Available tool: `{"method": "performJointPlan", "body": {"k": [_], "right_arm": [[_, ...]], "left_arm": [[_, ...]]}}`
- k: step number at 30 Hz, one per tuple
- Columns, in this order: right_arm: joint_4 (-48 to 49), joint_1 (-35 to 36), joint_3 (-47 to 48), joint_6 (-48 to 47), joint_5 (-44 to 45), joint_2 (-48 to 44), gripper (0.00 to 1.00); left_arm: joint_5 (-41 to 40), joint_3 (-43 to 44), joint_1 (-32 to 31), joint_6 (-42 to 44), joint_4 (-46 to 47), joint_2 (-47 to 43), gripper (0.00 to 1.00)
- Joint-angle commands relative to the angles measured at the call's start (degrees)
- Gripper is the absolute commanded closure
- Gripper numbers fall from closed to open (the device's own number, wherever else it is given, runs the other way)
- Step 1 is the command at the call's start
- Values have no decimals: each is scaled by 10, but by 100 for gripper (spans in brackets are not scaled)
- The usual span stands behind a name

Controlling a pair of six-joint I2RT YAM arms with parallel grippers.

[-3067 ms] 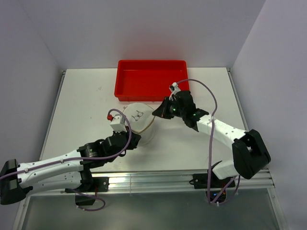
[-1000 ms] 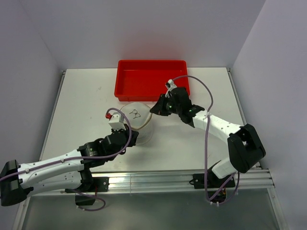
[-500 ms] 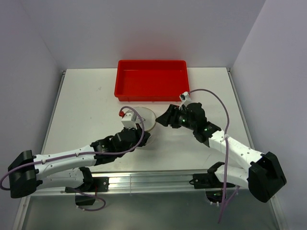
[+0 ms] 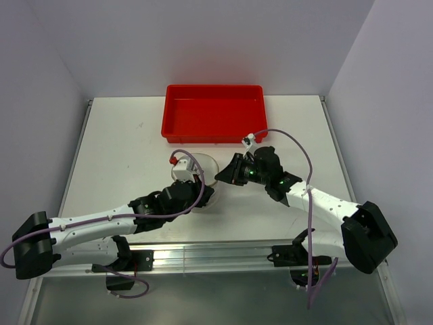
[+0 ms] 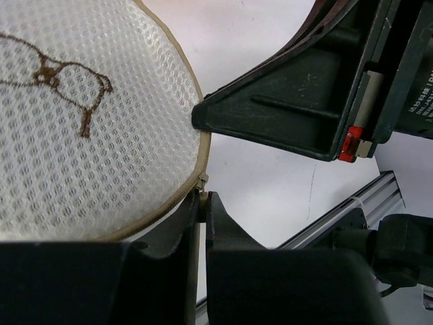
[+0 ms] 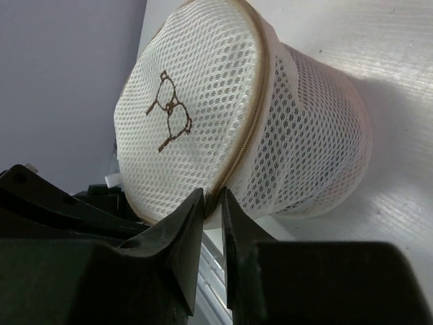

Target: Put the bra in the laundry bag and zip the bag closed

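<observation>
on white table [image 4: 122, 149], grey walls [image 4: 203, 40], left gripper [image 5: 203, 202], right gripper [image 6: 213, 200] seemingly pinching laundry bag [image 6: 203, 108]

The top camera looks down from high on the near side of the round white mesh laundry bag [image 4: 208, 168], which both wrist cameras view close-up from opposite sides.

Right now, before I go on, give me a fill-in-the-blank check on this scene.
The bag sits ____ the left claw and the right claw. Each claw pinches the bag's tan ____. The tray behind the bag is coloured ____.
Missing words: between; rim; red.
</observation>
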Motion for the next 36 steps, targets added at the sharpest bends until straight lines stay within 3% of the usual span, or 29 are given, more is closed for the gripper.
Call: {"method": "performJointPlan", "body": {"k": [1, 3, 6, 14, 22, 25, 31, 36], "right_arm": [[12, 4, 37, -13, 8, 4, 78], [10, 4, 45, -19, 18, 7, 90], [-9, 2, 65, -37, 43, 17, 100], [-27, -18, 108, -72, 86, 69, 100], [-22, -42, 129, -82, 87, 113, 100], [-24, -44, 129, -87, 85, 113, 100], [-32, -44, 114, -88, 85, 99, 100], [-34, -44, 105, -87, 85, 101, 100]], "left_arm": [[6, 15, 5, 11, 18, -16, 100], [3, 15, 8, 16, 8, -24, 100], [-7, 13, 13, 22, -19, -42, 100], [-40, -10, 25, 5, -109, -103, 100], [-142, -11, 27, -77, -298, -158, 100], [-158, -10, 27, -86, -314, -173, 100], [-146, -1, 27, -37, -252, -172, 100], [-203, 59, 27, -20, -302, -159, 87]]}}
